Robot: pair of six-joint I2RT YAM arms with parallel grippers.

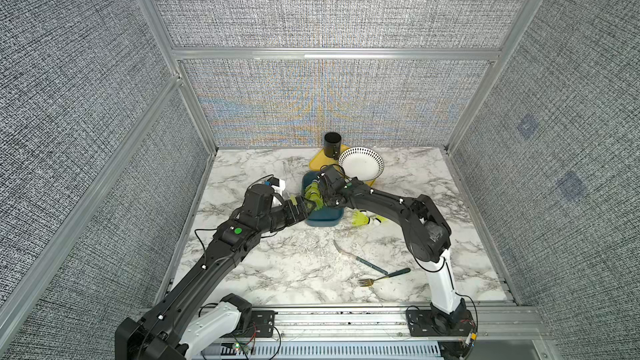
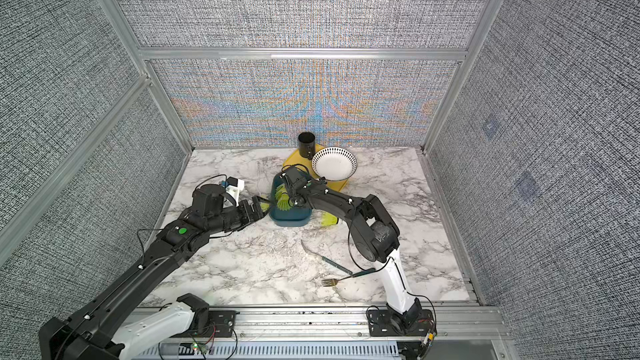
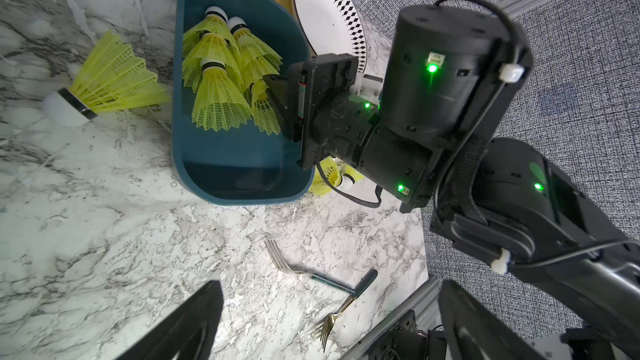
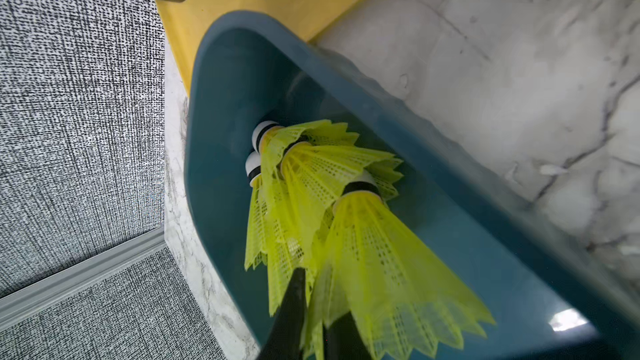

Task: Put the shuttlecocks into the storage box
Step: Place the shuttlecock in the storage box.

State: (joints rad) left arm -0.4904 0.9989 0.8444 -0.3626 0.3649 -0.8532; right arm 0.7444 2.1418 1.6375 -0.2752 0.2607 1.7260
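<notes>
The storage box (image 1: 325, 220) (image 2: 291, 219) is a dark teal tub in the middle of the marble table. Several yellow-green shuttlecocks (image 3: 218, 98) lie piled in it. My right gripper (image 4: 318, 301) reaches into the box, its fingers nearly together with the skirt of the top shuttlecock (image 4: 374, 247) pinched between them. That shuttlecock rests on the pile. My left gripper (image 3: 332, 289) (image 2: 258, 207) stands open and empty beside the box's left wall. One shuttlecock (image 3: 107, 81) (image 2: 265, 206) lies on the table there. Two more shuttlecocks lie right of the box.
A yellow tray (image 1: 316, 164) sits behind the box with a black cup (image 1: 332, 145) and a white patterned bowl (image 1: 361, 164) on it. Two forks (image 1: 360, 261) (image 1: 381, 277) lie on the table at the front right. Grey panels wall the table on three sides.
</notes>
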